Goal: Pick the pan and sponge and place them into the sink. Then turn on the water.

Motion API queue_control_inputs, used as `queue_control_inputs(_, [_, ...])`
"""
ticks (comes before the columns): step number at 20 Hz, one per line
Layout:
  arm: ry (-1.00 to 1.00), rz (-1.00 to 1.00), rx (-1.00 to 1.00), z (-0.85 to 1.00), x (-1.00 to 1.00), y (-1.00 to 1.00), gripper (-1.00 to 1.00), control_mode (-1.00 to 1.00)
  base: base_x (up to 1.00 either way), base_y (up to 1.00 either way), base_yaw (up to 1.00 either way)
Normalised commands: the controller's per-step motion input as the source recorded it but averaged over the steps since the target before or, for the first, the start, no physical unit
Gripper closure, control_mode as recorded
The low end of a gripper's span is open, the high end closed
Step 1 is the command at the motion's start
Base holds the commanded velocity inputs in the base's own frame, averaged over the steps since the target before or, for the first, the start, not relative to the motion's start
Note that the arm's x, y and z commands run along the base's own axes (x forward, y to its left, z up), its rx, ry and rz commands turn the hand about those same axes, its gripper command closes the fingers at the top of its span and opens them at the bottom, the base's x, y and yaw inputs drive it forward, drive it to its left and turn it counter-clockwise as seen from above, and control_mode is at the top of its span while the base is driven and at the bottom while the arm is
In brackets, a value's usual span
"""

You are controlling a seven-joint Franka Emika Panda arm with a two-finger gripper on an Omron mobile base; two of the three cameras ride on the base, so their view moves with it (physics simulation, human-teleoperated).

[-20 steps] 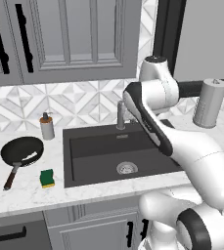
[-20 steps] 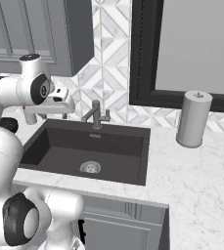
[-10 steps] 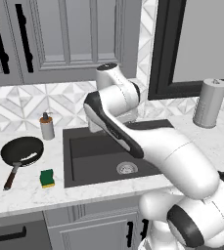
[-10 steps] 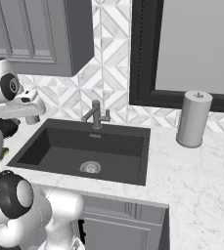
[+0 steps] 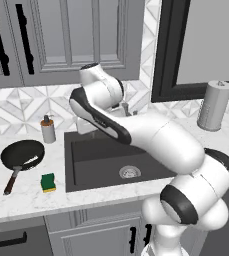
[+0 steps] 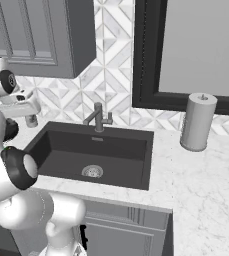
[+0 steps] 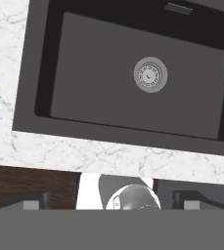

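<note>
Your arm has swung left across the sink (image 5: 86,155) toward the pan (image 5: 22,154) and sponge (image 5: 48,182), both untouched on the tabletop, jaws' opening impossible to tell.

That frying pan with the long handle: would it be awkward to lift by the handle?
Probably: the pan has a wide round bowl, so held by its slim handle it would likely droop bowl-first. It looks rigid, and sitting flat on the counter, unlikely to roll.

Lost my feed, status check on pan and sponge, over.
Gripper state unclear. Pan and sponge on counter left of sink, untouched. Sink bare, faucet dry.
</note>
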Motion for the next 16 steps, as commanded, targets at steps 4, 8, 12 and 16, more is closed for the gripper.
queue_control_inputs(4, [0.0, 0.0, 0.12, -0.48, 0.43, 0.64, -1.0, -1.0, 0.0, 0.0, 0.0])
queue_control_inputs(8, [0.0, 0.02, 0.16, -0.57, 0.49, 0.61, -1.0, -1.0, 0.0, 0.0, 0.0])
queue_control_inputs(12, [0.02, 0.0, 0.04, -0.59, 0.46, 0.65, -1.0, -1.0, 0.0, 0.0, 0.0])
queue_control_inputs(16, [0.01, 0.0, 0.0, -0.57, 0.42, 0.64, -1.0, -1.0, 0.0, 0.0, 0.0])
